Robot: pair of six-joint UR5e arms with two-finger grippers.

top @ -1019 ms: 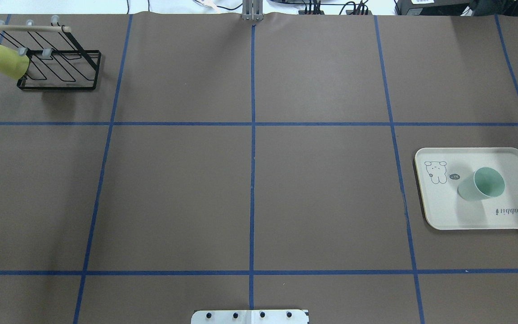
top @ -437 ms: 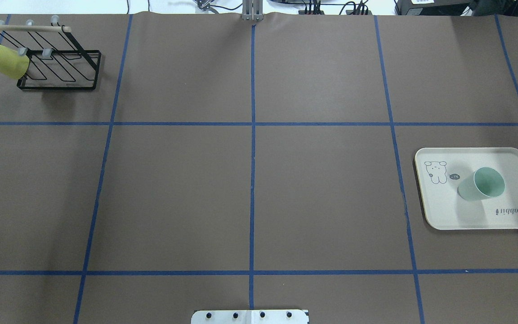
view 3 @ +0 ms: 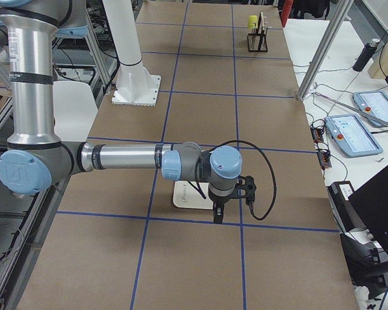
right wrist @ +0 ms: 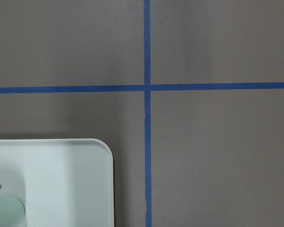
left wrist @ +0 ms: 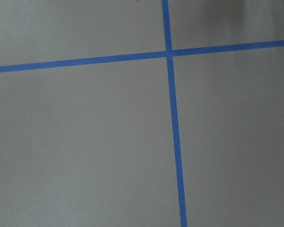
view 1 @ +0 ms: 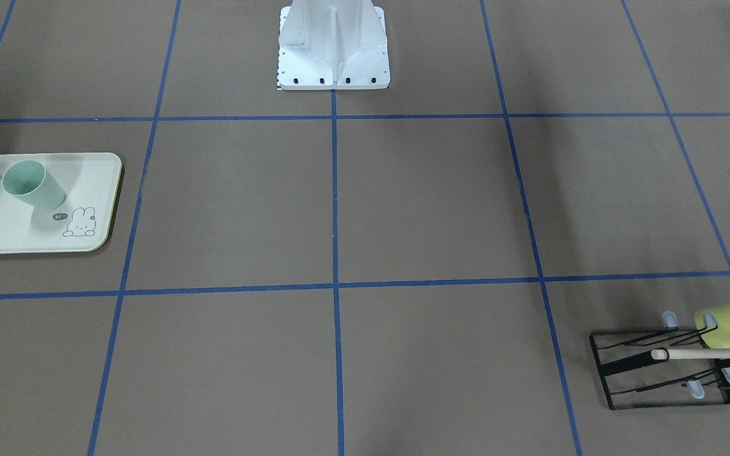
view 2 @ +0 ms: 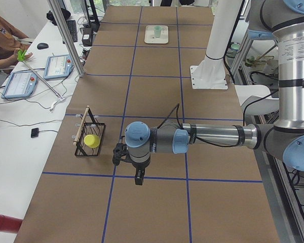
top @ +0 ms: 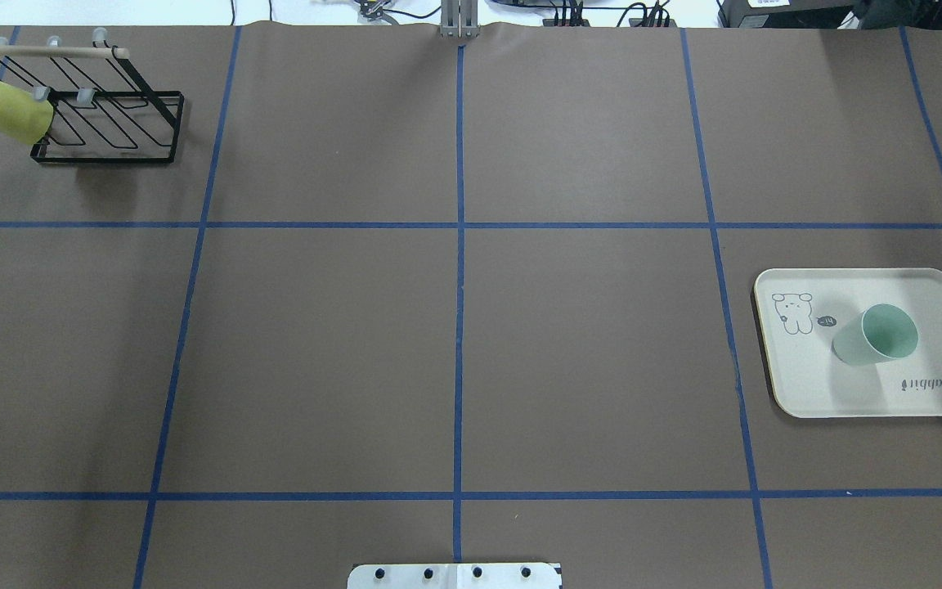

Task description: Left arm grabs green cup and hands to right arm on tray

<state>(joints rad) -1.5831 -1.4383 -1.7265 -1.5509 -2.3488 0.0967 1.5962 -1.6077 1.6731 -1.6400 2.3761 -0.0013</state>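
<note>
green cup (top: 876, 335) unmoved on tray (top: 802, 378), apparently upright

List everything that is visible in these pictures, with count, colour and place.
green cup: one, pale mint, upright on the tray
tray: one, cream, table's right side
yellow-green cup: one, hung tilted on the rack
rack: one, black wire, far left corner
table: one, brown, blue tape grid
tablets: two, blue-edged, side bench
person: one, brown sleeve, at that bench
left arm: grey; left tool black, points down
right arm: grey; right tool black, near the tray
</note>
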